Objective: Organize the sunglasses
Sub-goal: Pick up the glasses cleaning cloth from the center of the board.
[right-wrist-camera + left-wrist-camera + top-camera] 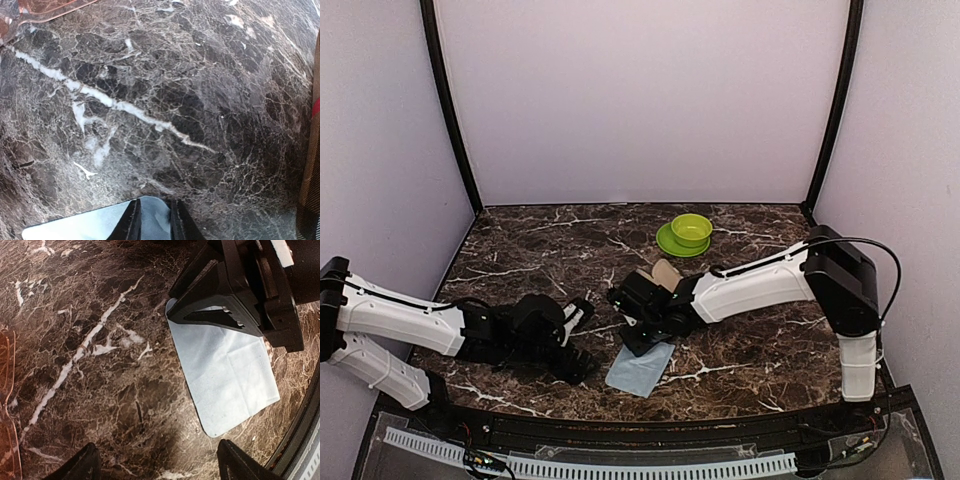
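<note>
A pale blue cloth (642, 370) lies flat on the dark marble table (540, 250) near the front edge. My right gripper (638, 343) stands over its far corner. In the right wrist view the right gripper (152, 202) has its fingers still apart, closing around the corner of the cloth (75, 227). The sunglasses show only as an orange-brown lens, at the left edge of the left wrist view (7, 405) and in the top left corner of the right wrist view (40, 5). My left gripper (582, 340) lies low, left of the cloth (225, 370); the left gripper (157, 455) is open and holds nothing.
A green bowl (691, 230) sits on a green plate (670, 243) at the back of the table. A tan object (665, 272) lies just behind the right gripper. A plaid-patterned edge (310, 150) shows at the right of the right wrist view.
</note>
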Robot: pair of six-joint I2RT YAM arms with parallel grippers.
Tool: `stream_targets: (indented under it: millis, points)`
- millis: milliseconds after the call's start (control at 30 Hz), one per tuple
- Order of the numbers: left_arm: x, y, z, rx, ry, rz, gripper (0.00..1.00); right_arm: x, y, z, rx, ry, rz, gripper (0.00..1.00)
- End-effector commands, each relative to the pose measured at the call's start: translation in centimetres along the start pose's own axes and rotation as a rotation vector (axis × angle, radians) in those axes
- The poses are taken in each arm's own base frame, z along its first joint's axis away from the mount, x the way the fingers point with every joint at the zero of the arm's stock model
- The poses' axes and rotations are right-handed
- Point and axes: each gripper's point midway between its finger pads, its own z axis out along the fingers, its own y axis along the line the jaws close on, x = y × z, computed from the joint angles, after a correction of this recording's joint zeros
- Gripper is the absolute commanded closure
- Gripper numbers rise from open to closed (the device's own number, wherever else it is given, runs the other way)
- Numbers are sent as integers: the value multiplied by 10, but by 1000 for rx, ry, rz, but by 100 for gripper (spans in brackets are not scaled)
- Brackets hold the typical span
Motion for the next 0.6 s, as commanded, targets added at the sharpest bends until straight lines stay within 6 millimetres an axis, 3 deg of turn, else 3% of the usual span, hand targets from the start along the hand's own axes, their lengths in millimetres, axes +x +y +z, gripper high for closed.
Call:
stream_targets:
  millis: [0,333,567]
  points:
    - [2,2,-1,5,-6,-16,18,38,-7,14,50,96,-30,81]
    - [7,-8,11,52,39,17,18,29,-10,7,60,60,11,93]
    - [-4,-26,22,134,10,37,24,9,-26,-7,-11,-17,174,100]
